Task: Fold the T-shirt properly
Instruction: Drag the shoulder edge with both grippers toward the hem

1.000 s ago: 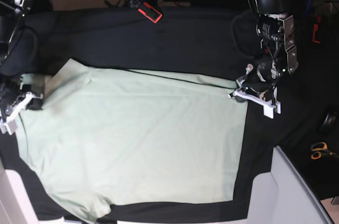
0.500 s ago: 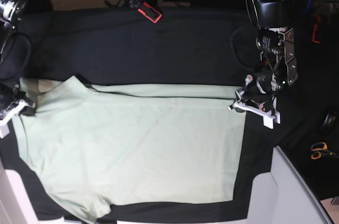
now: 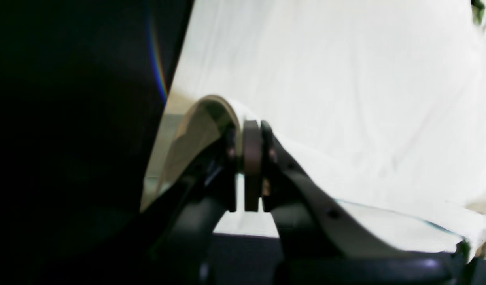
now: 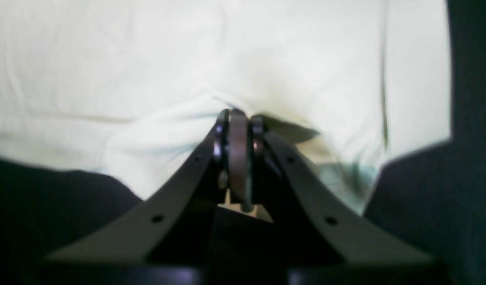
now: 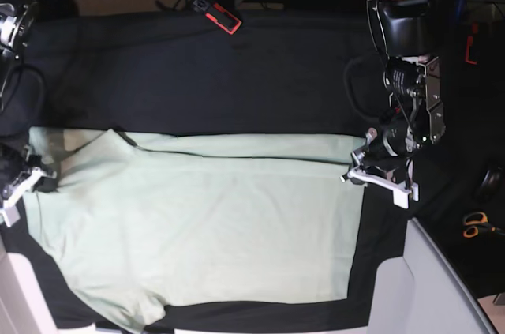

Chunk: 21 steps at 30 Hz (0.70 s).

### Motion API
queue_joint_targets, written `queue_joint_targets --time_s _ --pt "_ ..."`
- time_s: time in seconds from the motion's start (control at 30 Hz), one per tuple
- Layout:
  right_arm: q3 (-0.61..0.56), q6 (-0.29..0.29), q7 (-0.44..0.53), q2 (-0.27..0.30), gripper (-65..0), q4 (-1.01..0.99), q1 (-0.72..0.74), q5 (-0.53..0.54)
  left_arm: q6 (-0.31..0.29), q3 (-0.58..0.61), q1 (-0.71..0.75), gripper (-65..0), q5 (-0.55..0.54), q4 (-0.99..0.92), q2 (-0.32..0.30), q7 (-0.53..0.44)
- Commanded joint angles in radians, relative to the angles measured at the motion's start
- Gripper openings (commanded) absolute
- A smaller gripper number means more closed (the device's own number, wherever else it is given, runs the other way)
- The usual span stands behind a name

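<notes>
While both arms keep their grip, the near hem of the plain pale mint-green short-sleeved T-shirt (image 5: 197, 223) lies flat along the front edge of the black cloth-covered table (image 5: 237, 73), with one sleeve spilling toward the near left corner. The shirt body spreads across the middle of the table.

At the shirt's far right corner, the left gripper (image 5: 357, 173) is clamped on the fabric; the left wrist view shows its jaws pressed together on a raised curl of the T-shirt (image 3: 345, 99) edge. At the far left edge, the right gripper (image 5: 31, 180) is likewise closed on the shirt, and the right wrist view shows the left-side fabric (image 4: 148, 59) bunched at its closed jaws (image 4: 237, 118).

Compared with a second ago, the far edge of the shirt has been drawn toward the near side: the far band is now doubled over and forms a straighter fold line running between the two grippers. More bare table shows beyond the shirt. A red-and-black hand tool (image 5: 215, 12) lies well apart at the far edge.

Judged from this, the first lengthwise fold is under way. The fold edge needs to travel further toward the near hem before release.
</notes>
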Motion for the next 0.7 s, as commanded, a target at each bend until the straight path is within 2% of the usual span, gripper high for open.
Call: queue_joint_targets --time_s 0.0,0.27,0.4,0.57,0.67 --pt "-0.001 0.007 0.021 0.026 -64.9 0.015 0.028 0.017 -0.006 0.0 -0.021 -65.0 -0.006 -0.004 -0.009 -0.011" --pt "-0.011 0.007 0.041 0.026 -64.9 0.014 0.051 0.017 -0.006 0.006 -0.044 -65.0 -0.006 -0.037 -0.01 -0.015" --pt "-0.011 0.007 0.047 0.026 -64.9 0.014 0.053 0.017 -0.006 0.061 -0.072 -65.0 0.0 -0.044 -0.018 -0.015" --pt "-0.011 0.007 0.049 0.024 -64.9 0.014 0.054 0.017 -0.006 0.063 -0.107 -65.0 0.086 -0.097 -0.013 -0.018" --pt "-0.011 0.007 0.052 0.024 -64.9 -0.009 0.071 0.017 -0.006 0.058 -0.118 -65.0 0.092 -0.108 -0.013 -0.02"
